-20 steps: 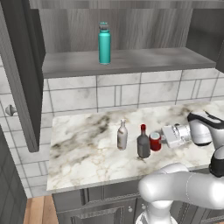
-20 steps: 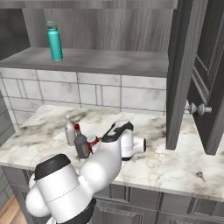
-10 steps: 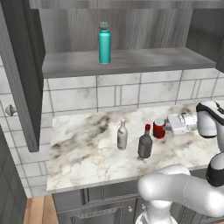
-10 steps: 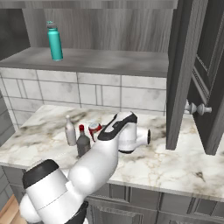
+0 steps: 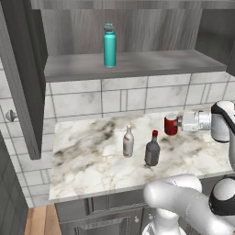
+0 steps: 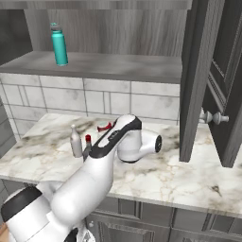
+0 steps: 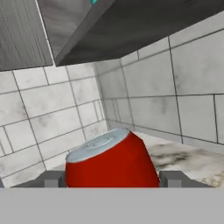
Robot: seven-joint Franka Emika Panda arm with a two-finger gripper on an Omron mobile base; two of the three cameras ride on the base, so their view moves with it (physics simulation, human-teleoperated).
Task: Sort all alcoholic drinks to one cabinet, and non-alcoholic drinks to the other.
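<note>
The hand (image 5: 178, 123) grips the red soda can (image 5: 170, 124), one finger on each side of it, lifted above the desk (image 5: 87, 156) near its back edge. The pale long-necked bottle (image 5: 128, 142) and the dark red-capped bottle (image 5: 152, 149) stand side by side near the desk's middle. The teal bottle (image 5: 109, 45) stands upright on the cabinet shelf (image 5: 151, 65) above
</note>
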